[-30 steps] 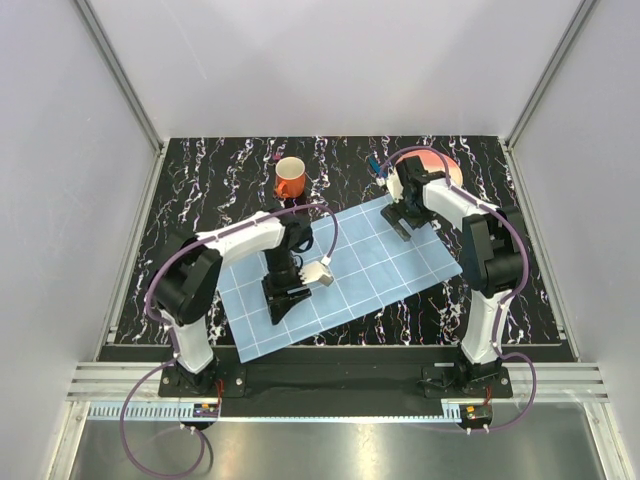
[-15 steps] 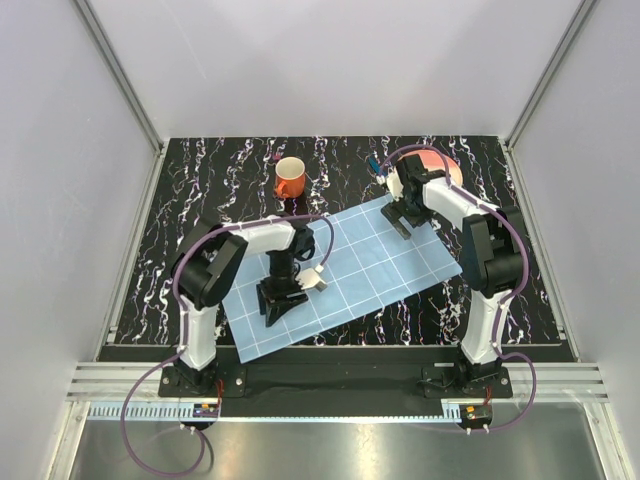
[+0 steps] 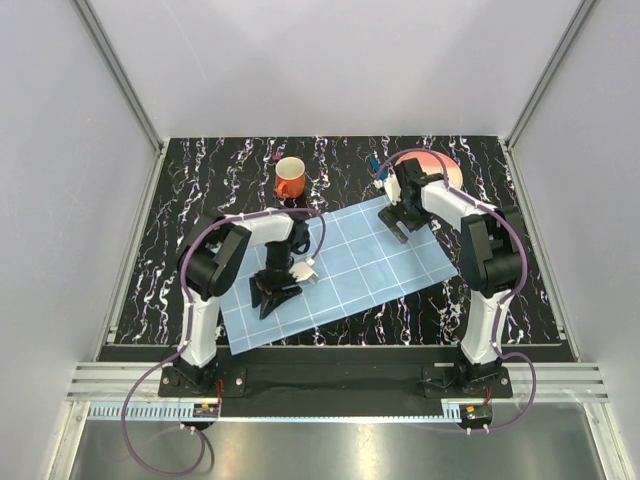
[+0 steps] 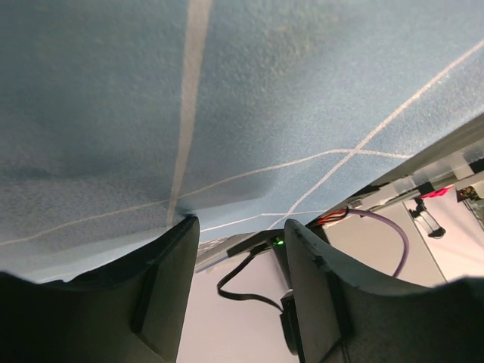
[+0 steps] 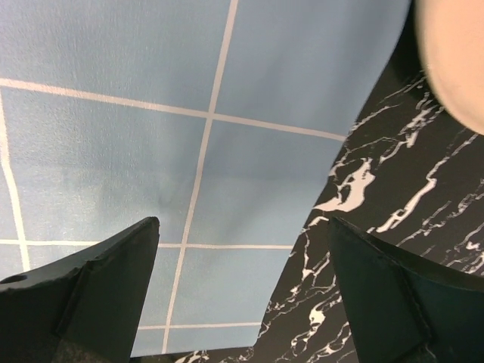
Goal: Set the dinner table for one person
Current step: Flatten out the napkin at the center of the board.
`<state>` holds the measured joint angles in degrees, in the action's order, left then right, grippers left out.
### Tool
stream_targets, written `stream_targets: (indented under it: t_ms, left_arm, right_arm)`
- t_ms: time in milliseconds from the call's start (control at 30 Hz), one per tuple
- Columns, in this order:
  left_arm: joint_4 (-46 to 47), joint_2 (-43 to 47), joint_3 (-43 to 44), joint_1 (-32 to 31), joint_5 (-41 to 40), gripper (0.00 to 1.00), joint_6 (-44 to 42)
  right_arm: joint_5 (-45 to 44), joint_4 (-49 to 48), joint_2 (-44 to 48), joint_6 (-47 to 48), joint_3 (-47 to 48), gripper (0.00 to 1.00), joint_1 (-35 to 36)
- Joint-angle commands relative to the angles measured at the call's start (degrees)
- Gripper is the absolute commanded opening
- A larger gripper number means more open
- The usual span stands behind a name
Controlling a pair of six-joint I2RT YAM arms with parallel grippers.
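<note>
So: placemat step, by my read. The light-blue checked mat (image 3: 360,262) lies skewed across the middle of the dinner table (image 3: 175,200), the black marbled top showing around it in the top view.

My left gripper (image 3: 270,298) is down at the mat's lower-left end. Jaws are about half open, tips at the cloth's near edge where a small wrinkle shows. There's a clear gap between the fingers (image 4: 162,265), nothing clamped.

My right gripper (image 3: 398,228) hangs over the mat's upper-right corner, jaws as wide as they go, empty.

No tableware on the mat yet. The orange mug (image 3: 290,179) stands above the mat, left of centre. The pinkish plate (image 3: 447,166) is at upper right, partly behind my right arm. A small blue item (image 3: 372,163) sits just left of it, too small to name.

Next, as I judge it: square the mat to the table's bottom edge, then the right arm goes for the plate. It has a thin rim, so it likely needs a low, flat approach.
</note>
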<state>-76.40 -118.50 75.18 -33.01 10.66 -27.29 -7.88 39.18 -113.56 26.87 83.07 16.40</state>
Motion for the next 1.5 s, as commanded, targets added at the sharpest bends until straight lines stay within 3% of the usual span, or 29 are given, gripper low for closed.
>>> stream_targets:
  t_ms: [0, 300, 800, 1467]
  left_arm:
    - [3.63, -1.21, 2.87, 1.64, -7.13, 0.56, -0.75]
    - [2.84, -1.12, 6.74, 5.24, -13.19, 0.56, -1.63]
    - [6.26, -1.56, 8.14, 8.41, -20.32, 0.56, -2.68]
    - [13.12, -9.29, 13.85, 8.41, -21.99, 0.54, 2.24]
  right_arm:
    - [0.24, -1.82, -1.31, -0.24, -2.46, 1.00, 0.74]
    - [-1.79, -4.02, -1.93, -0.33, -5.63, 1.00, 0.91]
    - [-3.28, -4.02, 7.03, 1.43, -15.65, 1.00, 2.58]
    - [-2.32, -2.18, 10.46, -1.21, -17.50, 1.00, 3.72]
